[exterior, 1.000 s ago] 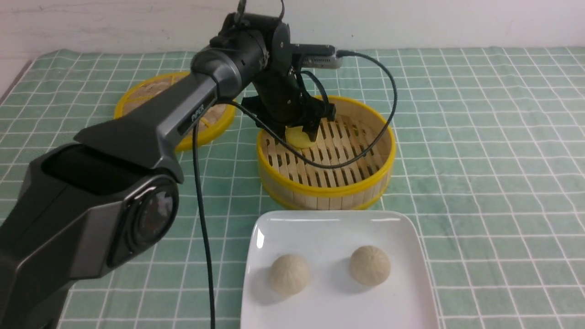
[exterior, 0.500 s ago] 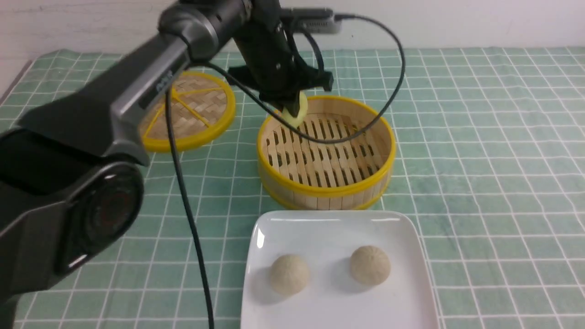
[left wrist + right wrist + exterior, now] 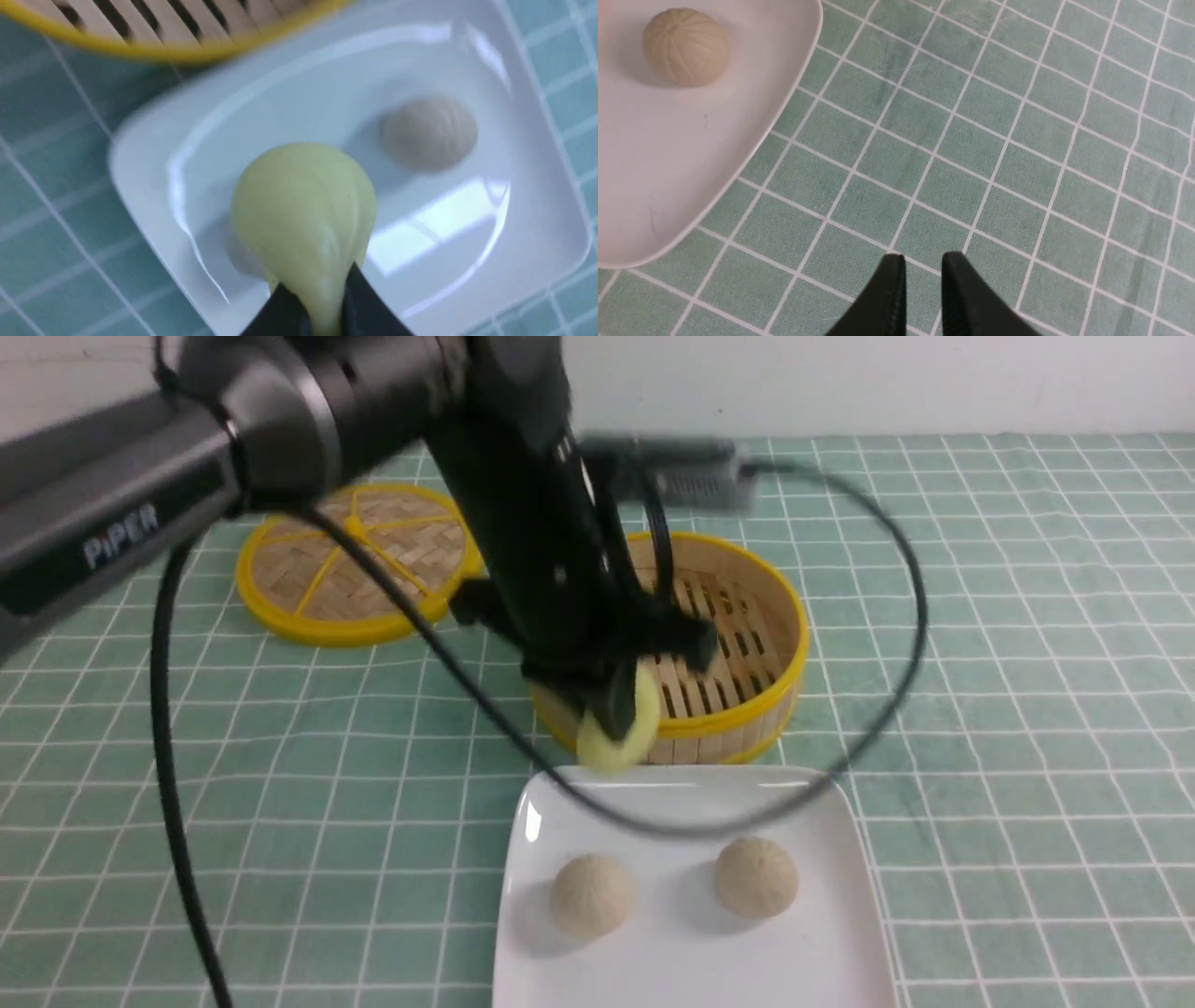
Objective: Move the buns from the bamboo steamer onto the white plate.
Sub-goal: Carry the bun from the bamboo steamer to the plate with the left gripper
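- Right, bench [image 3: 980, 663], green check cloth: only thing to mind here is height. Keep the carry high enough to clear both rims.
- Left arm [image 3: 373, 392]: reaches fwd over the steamer's near side, blurred in front view. Judged step: carrying the last bun to the plate. Bring it on toward the robot so the bun hangs over the plate's flat part, not its rim.
- White plate [image 3: 691, 961]: glossy, square w/ rounded corners, just in front of the steamer on robot's side. Near half is bare, so aim there, apart from the 2 buns already down.
- Bamboo steamer [image 3: 738, 733]: wooden slats, yellow rims. Floor bare wherever the arm doesn't hide it.
- Lid [image 3: 345, 560]: flat on bench, left of steamer. Leave alone.
- Pleated buns [image 3: 591, 894] [image 3: 756, 877]: beige, side by side on the plate, not touching.
- Yellow bun [image 3: 621, 742]: smooth, pale, in the air below the left jaws, btwn steamer wall & plate's far rim in front view. Wrist view shows it squeezed narrow where pinched, so prob. soft. Lower it nearly to the plate before release so it won't roll, and open slowly since it may stick.
- Left jaws: clamped tight on yellow bun.
- Right jaws: narrow gap, holding nothing, over bare cloth just beside the plate's edge; not seen in front view.
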You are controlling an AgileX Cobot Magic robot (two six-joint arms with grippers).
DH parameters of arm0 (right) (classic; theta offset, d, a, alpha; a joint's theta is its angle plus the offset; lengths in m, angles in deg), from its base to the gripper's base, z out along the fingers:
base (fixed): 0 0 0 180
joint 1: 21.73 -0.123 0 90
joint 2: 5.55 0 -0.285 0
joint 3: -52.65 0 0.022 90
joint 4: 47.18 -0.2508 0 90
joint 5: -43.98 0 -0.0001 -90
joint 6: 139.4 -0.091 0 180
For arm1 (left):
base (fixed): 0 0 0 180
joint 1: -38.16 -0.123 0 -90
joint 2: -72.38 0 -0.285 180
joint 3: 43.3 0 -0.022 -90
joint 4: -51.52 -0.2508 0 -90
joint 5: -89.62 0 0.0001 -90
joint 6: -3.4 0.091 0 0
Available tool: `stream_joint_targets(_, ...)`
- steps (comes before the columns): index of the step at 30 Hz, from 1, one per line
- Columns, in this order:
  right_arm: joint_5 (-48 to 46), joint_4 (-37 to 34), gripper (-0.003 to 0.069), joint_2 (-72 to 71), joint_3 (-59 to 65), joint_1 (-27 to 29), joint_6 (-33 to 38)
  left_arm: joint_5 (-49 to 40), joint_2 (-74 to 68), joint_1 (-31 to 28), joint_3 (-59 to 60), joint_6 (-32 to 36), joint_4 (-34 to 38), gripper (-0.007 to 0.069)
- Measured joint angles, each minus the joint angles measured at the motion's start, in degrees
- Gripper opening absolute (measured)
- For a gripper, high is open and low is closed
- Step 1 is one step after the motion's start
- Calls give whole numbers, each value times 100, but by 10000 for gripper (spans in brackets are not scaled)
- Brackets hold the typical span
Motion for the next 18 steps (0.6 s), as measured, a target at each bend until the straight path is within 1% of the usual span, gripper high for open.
stream_joint_targets(3, 0, 0, 148, 0, 0, 0, -5, 135, -20, 495, 1096, 52, 1, 26)
stream_joint_targets(4, 0, 0, 148, 0, 0, 0, -2, 158, -29, 522, 1148, 51, 1, 26)
stream_joint_targets(5, 0, 0, 149, 0, 0, 0, -2, 379, -68, 730, 1470, 51, 1, 26)
stream_joint_targets(8, 0, 0, 153, 0, 0, 0, -12, 732, -129, 1013, 1660, 64, 6, 26)
stream_joint_targets(12, 0, 0, 158, 0, 0, 0, -12, 1218, -130, 1139, 1676, 69, 44, 28)
stream_joint_targets(14, 0, 0, 159, 0, 0, 0, -12, 1316, -130, 1136, 1676, 69, 44, 29)
stream_joint_targets(18, 0, 0, 164, 0, 0, 0, -12, 1678, -130, 1136, 1680, 74, 19, 50)
